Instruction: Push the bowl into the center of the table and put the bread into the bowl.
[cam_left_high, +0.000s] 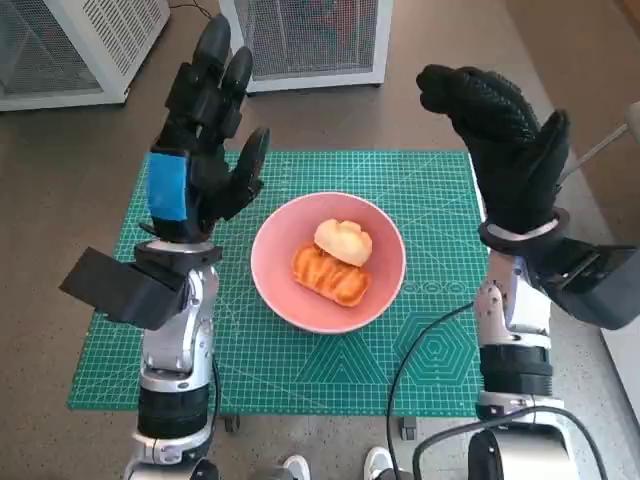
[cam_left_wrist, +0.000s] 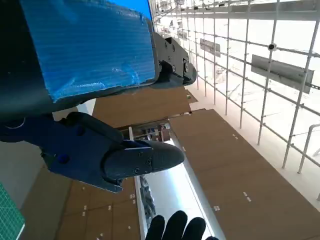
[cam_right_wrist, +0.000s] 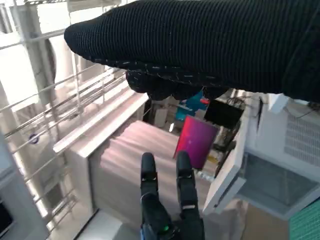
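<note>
Looking down in the head view: pink bowl (cam_left_high: 328, 262) sits near the middle of the tabletop (cam_left_high: 420, 180), on the green cutting mat. Two pieces of bread (cam_left_high: 335, 264) lie inside it, one pale and round, one golden and ridged. Left hand (cam_left_high: 205, 140) raised beside the bowl's left rim, fingers spread, holding nothing. Right hand (cam_left_high: 503, 140) raised over the right edge, well apart from the bowl, fingers loosely curved, empty.

Left wrist view: blue-taped back and black fingers (cam_left_wrist: 135, 159) apart; bowl not seen.

Right wrist view: glove (cam_right_wrist: 210, 45) along top; left hand's fingertips (cam_right_wrist: 165, 200) visible; bowl not seen.
</note>
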